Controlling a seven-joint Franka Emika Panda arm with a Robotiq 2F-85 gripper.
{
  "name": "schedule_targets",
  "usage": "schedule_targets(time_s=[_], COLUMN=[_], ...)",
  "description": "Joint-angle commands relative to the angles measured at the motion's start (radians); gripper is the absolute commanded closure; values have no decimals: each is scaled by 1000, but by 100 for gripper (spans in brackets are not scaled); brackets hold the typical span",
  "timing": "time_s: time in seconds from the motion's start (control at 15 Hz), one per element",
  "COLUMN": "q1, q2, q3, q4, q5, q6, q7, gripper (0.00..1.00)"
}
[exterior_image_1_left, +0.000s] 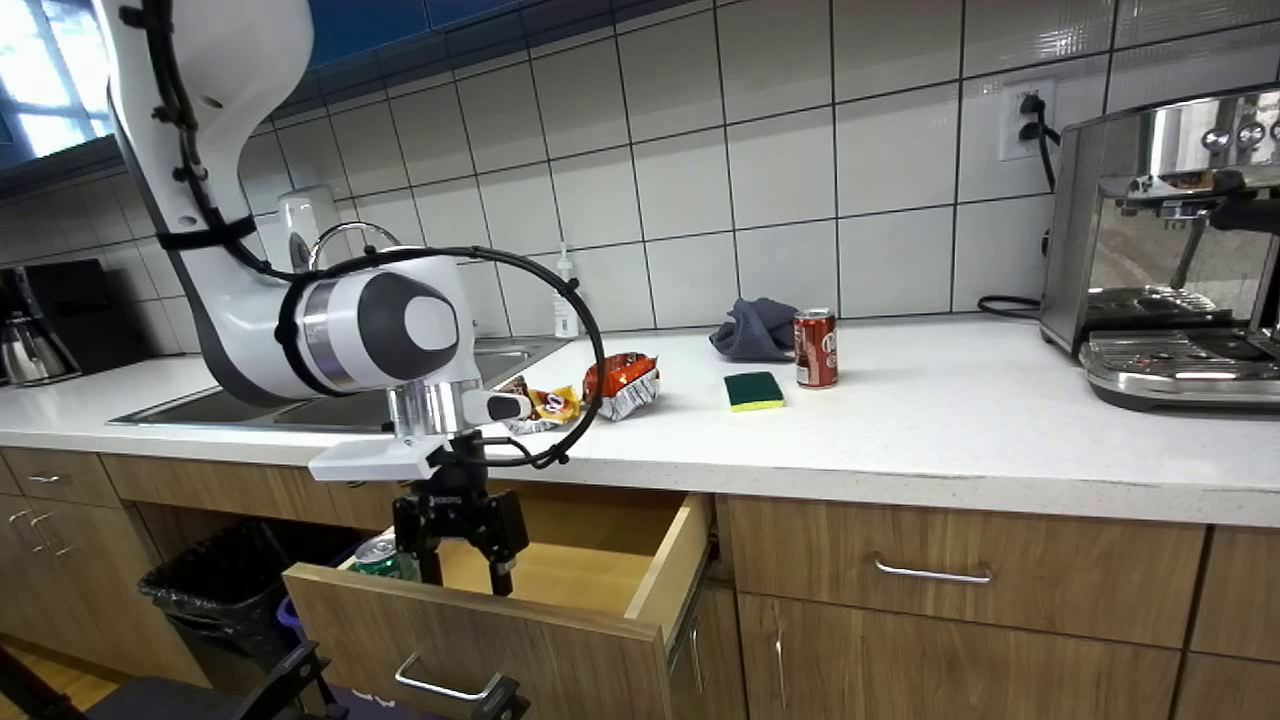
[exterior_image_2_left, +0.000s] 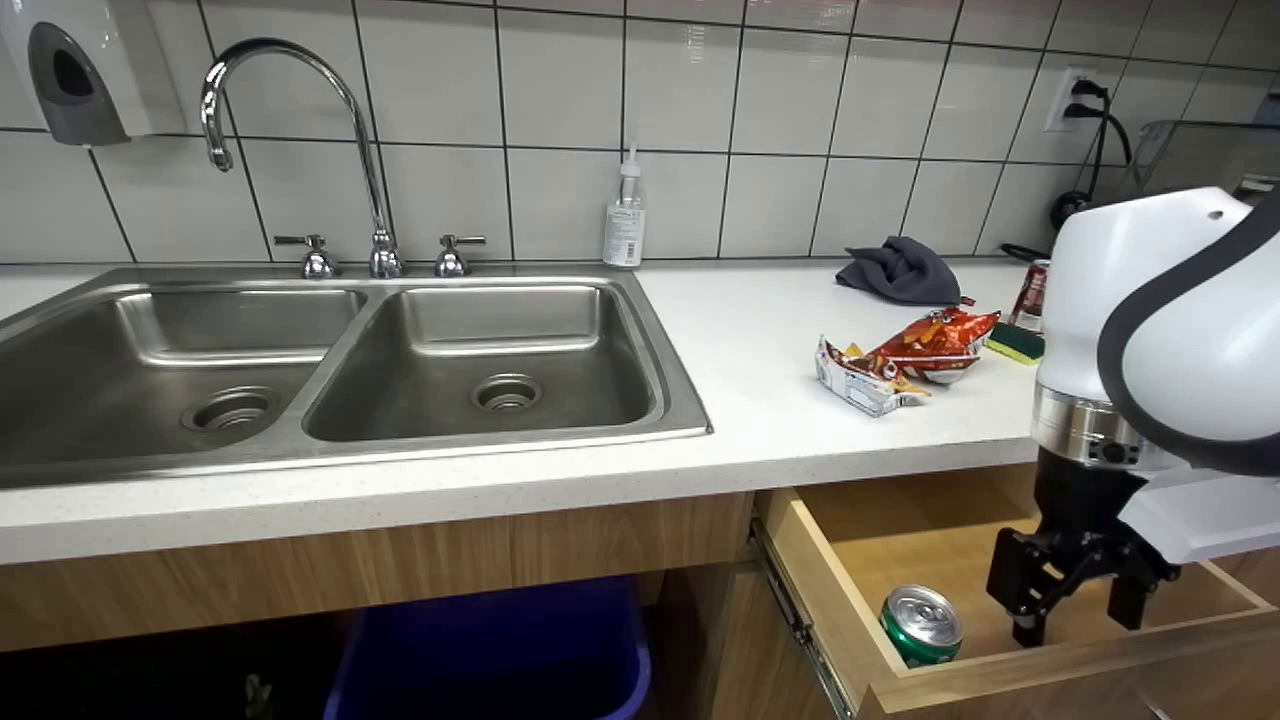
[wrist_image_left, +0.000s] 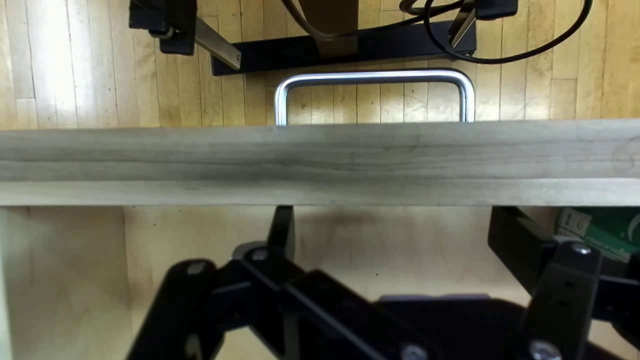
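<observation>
White countertop (exterior_image_1_left: 950, 420) above an open wooden drawer (exterior_image_1_left: 520, 645) — inside, a wide-spread black gripper (exterior_image_2_left: 1077, 622) should clear the green metal can (exterior_image_2_left: 922, 625).

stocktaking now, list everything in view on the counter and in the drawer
metal drinks can: 1, green, in wooden drawer
upright metal can: 1, red, on white countertop
crinkled foil bag: 1, red, countertop
foil snack bag: 1, yellow-brown, beside it
rectangular sponge: 1, green-yellow, countertop
crumpled cloth: 1, grey, behind sponge
plastic pump bottle: 1, clear, countertop
boxy espresso machine: 1, silver, countertop
boxy coffee maker: 1, black, countertop
robot arm: 1, white, over drawer
jaws: 2, black, open, inside drawer
</observation>
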Motion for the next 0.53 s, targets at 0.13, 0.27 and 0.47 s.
schedule_targets(time_s=[0.13, 0.27, 0.47], q1=[-28, -32, -45], q2=[-70, -83, -107], q3=[-12, -22, -34], q4=[-7, 9, 41], q5=[5, -6, -18], q6=[-69, -98, -151], q7=[-20, -24, -32], gripper=[0, 0, 0])
